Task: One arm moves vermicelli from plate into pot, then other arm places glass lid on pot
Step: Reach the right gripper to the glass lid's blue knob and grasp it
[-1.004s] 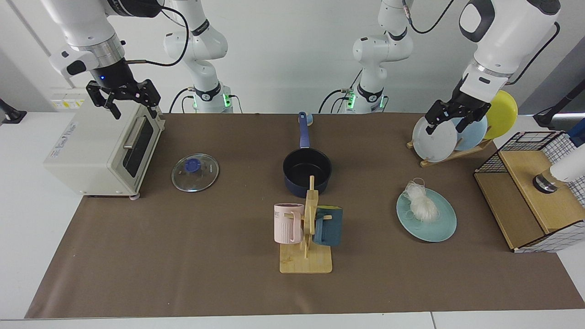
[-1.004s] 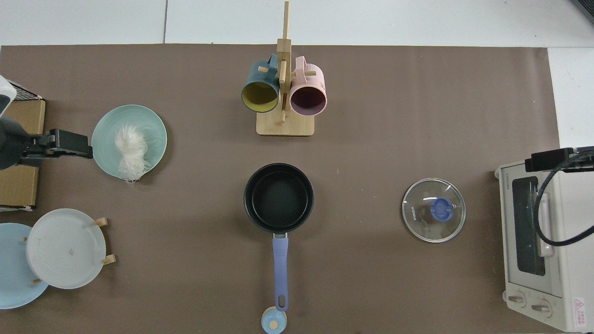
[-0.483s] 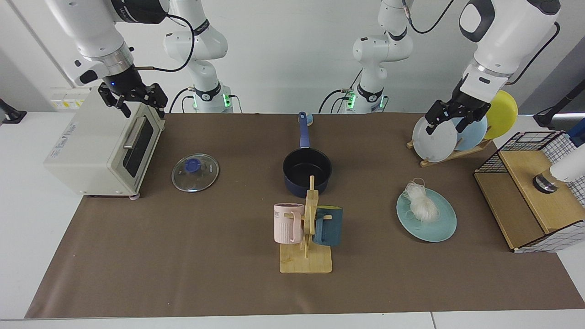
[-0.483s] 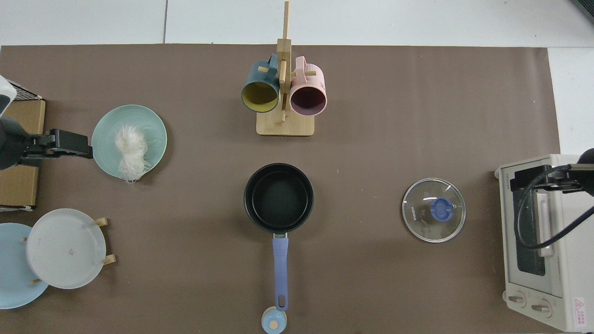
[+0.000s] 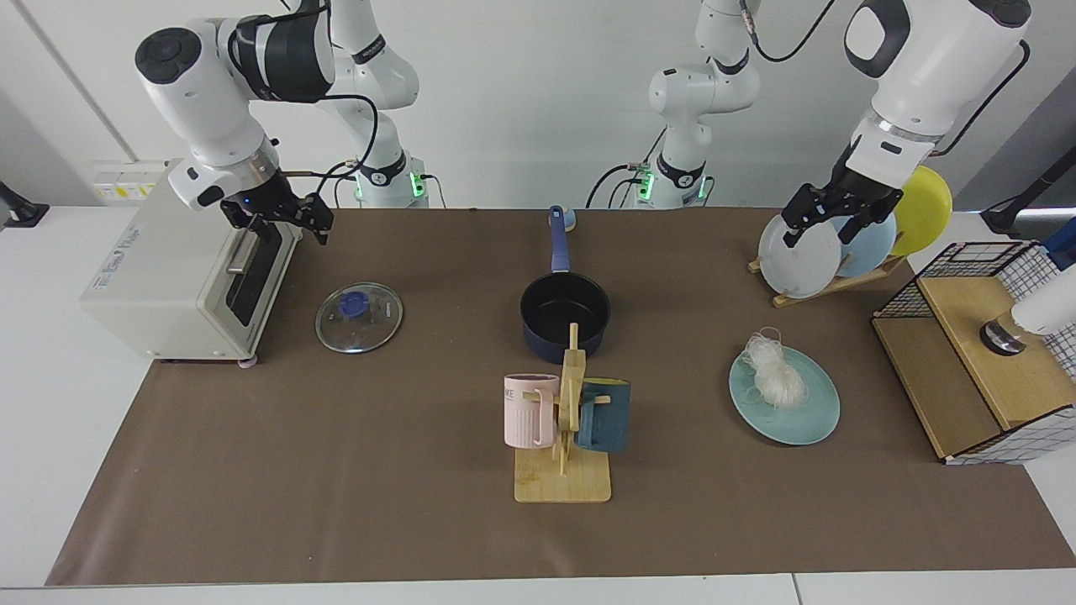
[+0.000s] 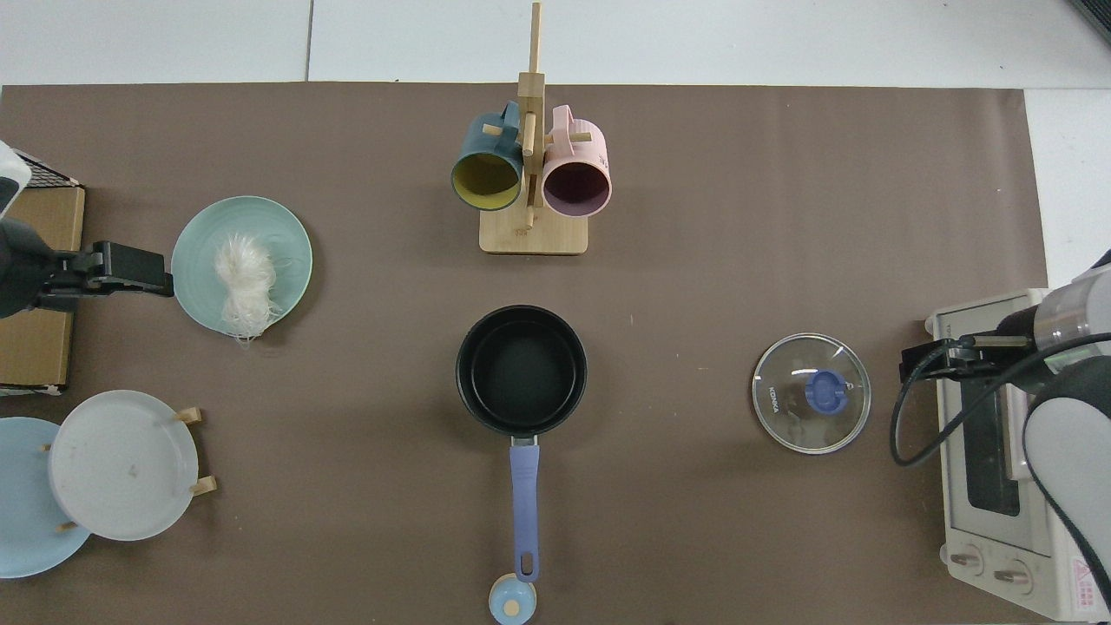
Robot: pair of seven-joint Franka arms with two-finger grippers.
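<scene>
The right gripper [image 5: 282,220], fingers spread and empty, hangs at the upper left of the facing view, over the front top edge of the cream toaster oven [image 5: 181,277], beyond the round clear glass lid [image 5: 359,316] that lies flat with its blue knob up. The left gripper [image 5: 828,223], also spread and empty, hangs at the upper right before the grey plate [image 5: 799,255] in the wooden rack. Below it, the white vermicelli tangle [image 5: 777,374] lies on the pale teal plate [image 5: 803,420]. The dark navy pot [image 5: 564,317] sits mid-frame, its long blue handle pointing toward the arm bases. The wooden mug stand [image 5: 567,437] hides part of the pot's near wall.
</scene>
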